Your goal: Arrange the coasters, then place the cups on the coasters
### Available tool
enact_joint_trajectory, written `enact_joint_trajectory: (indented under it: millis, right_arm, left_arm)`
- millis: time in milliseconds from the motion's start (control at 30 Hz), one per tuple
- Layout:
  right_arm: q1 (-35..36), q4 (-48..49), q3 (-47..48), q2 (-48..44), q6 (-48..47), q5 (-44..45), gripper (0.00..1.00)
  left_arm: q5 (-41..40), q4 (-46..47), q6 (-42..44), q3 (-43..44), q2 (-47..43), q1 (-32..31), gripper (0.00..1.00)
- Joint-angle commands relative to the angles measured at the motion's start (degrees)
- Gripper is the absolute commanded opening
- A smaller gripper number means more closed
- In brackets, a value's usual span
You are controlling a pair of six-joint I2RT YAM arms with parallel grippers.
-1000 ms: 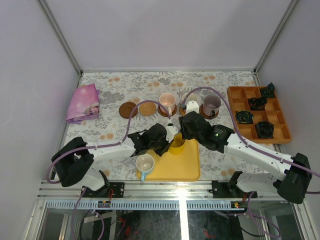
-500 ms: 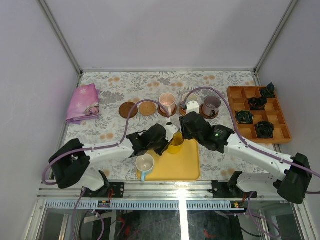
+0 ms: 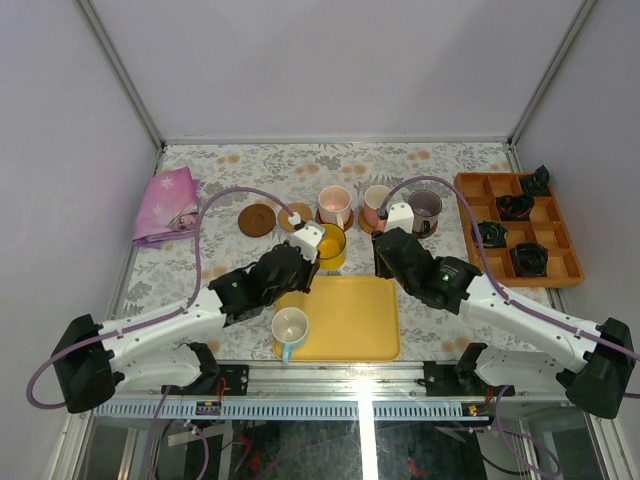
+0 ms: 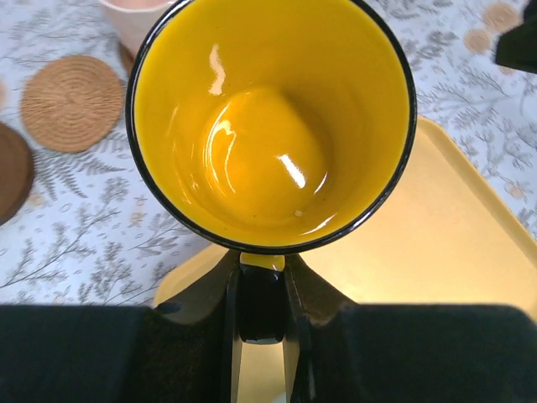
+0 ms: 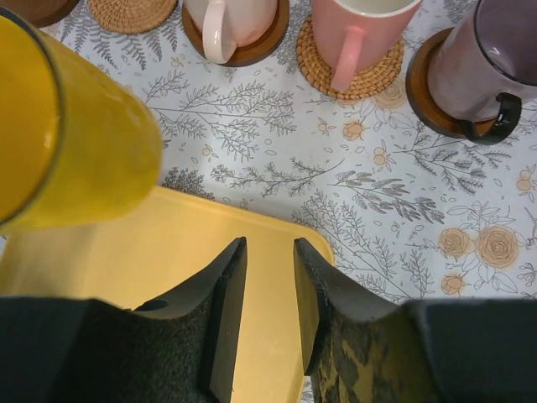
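Note:
My left gripper (image 4: pixel 262 285) is shut on the handle of the translucent yellow cup (image 4: pixel 268 126), which hangs upright over the table just beyond the tray's far edge (image 3: pixel 330 246). A bare tan coaster (image 4: pixel 71 102) and a dark brown coaster (image 3: pixel 257 219) lie to the cup's far left. Two pink cups (image 5: pixel 231 17) (image 5: pixel 361 25) and the grey-purple cup (image 5: pixel 503 59) each stand on a coaster in the row. The white and blue cup (image 3: pixel 290 326) stands on the yellow tray (image 3: pixel 360 330). My right gripper (image 5: pixel 268 260) is open with nothing in it, over the tray's far right corner.
An orange compartment tray (image 3: pixel 560 265) with small black ring-shaped objects stands at the right. A pink folded cloth (image 3: pixel 167 205) lies at the far left. The two arms are close together above the yellow tray's far edge.
The left arm has lifted the yellow cup off the tray and carried it away and to the left, toward the coaster row. The right gripper has drawn slightly right and its jaws have narrowed a little.

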Motion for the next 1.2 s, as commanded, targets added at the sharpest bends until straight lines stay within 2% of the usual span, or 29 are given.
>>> enact_joint_trajectory:
  millis: [0, 167, 267, 567, 867, 1167]
  right_arm:
    - [0.39, 3.52, -0.94, -2.77, 1.01, 4.52, 0.35]
    - [0.33, 6.22, -2.95, -4.26, 0.52, 5.62, 0.34]
    - [0.32, 7.82, -3.81, -4.55, -0.36, 5.66, 0.33]
    - [0.36, 11.40, -5.27, -3.53, -3.72, 7.37, 0.33]
    - [-0.04, 14.48, -4.86, -1.60, -6.90, 9.22, 0.34]
    - [-3.01, 16.25, -6.89, -3.45, -6.29, 10.49, 0.38]
  left_arm:
    - [-11.90, 6.50, -2.87, -2.01, -5.39, -0.37, 0.00]
    - [-21.66, 9.30, -0.92, -2.42, -6.09, 0.41, 0.00]
    - [-22.29, 10.01, -0.11, -1.11, -3.38, 3.45, 0.00]
    - [-15.50, 17.61, -2.89, 0.39, 4.41, 15.87, 0.00]
    - [-10.59, 18.48, -3.94, 7.50, 16.30, 21.81, 0.00]
    - [-7.72, 17.80, -5.52, 12.70, 24.05, 23.99, 0.00]
